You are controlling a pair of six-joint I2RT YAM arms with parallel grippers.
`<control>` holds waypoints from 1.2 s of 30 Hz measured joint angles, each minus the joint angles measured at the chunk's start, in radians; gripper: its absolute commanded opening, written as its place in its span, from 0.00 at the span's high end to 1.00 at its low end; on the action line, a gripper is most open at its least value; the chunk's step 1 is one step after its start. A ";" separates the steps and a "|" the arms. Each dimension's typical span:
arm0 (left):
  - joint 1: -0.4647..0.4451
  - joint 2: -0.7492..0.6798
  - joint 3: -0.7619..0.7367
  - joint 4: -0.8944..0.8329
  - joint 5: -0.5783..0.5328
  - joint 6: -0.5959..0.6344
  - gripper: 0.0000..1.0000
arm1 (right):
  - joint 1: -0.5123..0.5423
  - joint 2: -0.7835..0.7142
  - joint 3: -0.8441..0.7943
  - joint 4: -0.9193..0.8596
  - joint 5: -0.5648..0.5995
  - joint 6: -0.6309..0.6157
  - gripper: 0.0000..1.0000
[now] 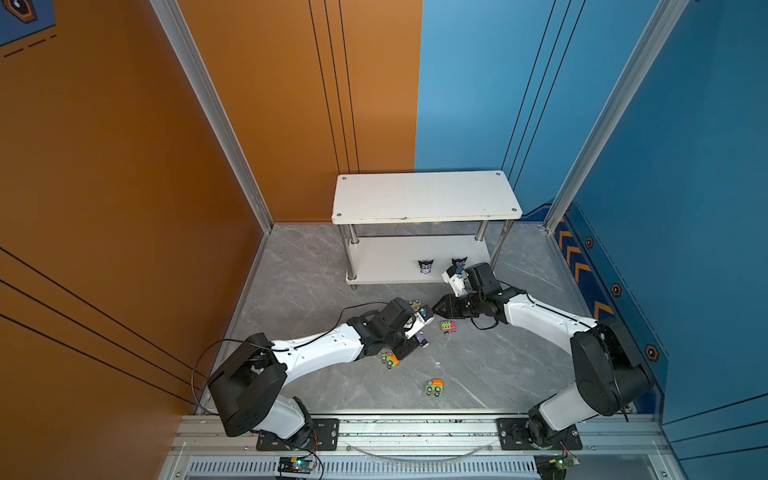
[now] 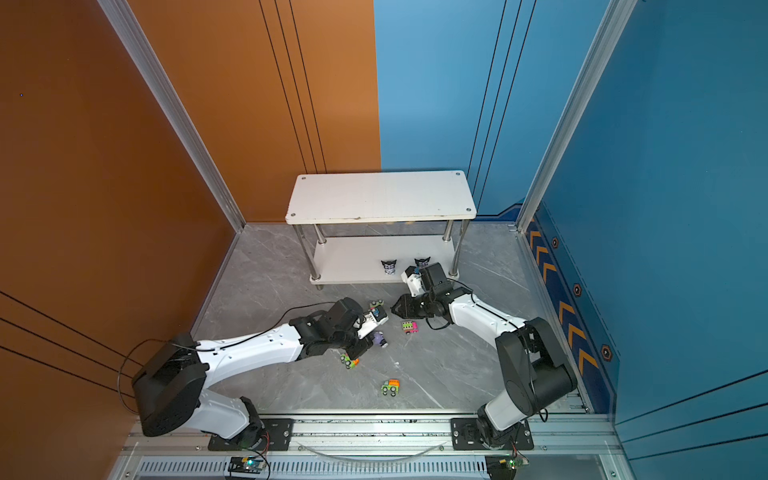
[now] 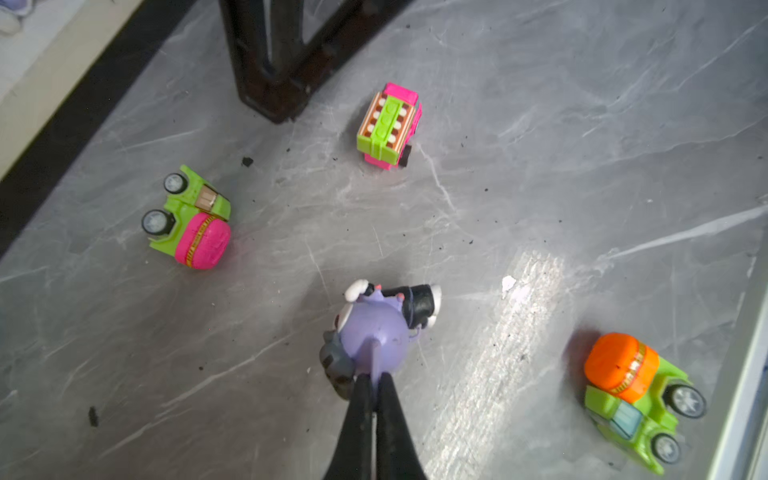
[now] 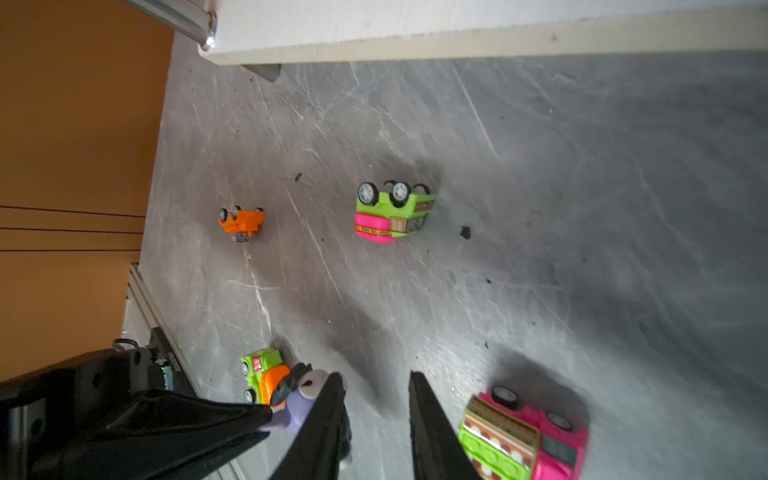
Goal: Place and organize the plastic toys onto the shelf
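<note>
Currently, the left gripper (image 3: 375, 380) is fully closed, its fingers (image 3: 361, 415) pinching a thin purple stalk on the purple figurine (image 3: 374, 328). The figurine's body projects just beyond the fingertips, near the middle of the tabletop (image 3: 540, 166). The right gripper (image 4: 376, 378) stands partly open with nothing between its fingers (image 4: 432, 428). The purple figurine sits just outside one right finger, the pink truck (image 4: 523, 436) just outside the other. A second figurine (image 1: 425, 267) and a third figurine (image 1: 459, 263) stand on the lower tier of the shelf (image 1: 424, 195), at the tabletop's far edge.
</note>
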 measured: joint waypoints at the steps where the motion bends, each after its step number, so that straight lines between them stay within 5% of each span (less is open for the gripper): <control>1: -0.002 0.013 0.001 -0.009 -0.008 0.004 1.00 | 0.003 0.000 0.000 -0.012 0.006 -0.003 0.80; 3: -0.008 0.046 0.008 -0.030 -0.027 0.015 0.98 | 0.015 0.000 0.000 -0.041 0.029 -0.009 0.83; 6: -0.026 0.079 0.047 -0.049 -0.057 0.034 0.72 | 0.043 0.000 0.000 -0.072 0.054 -0.010 0.83; 8: -0.036 0.105 0.074 -0.065 -0.068 0.039 0.64 | 0.068 0.000 0.000 -0.082 0.075 -0.010 0.83; 14: -0.039 0.122 0.102 -0.125 -0.107 0.041 0.85 | 0.134 0.016 0.000 -0.097 0.155 -0.024 0.89; 20: -0.018 -0.008 0.059 -0.127 -0.135 0.037 0.80 | 0.183 0.026 0.005 -0.096 0.187 -0.036 0.95; 27: 0.127 -0.323 -0.061 -0.002 -0.187 -0.071 0.64 | 0.314 0.031 0.095 -0.134 0.329 -0.077 0.59; 36: 0.294 -0.543 -0.199 0.105 -0.222 -0.233 0.62 | 0.534 0.131 0.256 -0.262 0.655 -0.121 0.51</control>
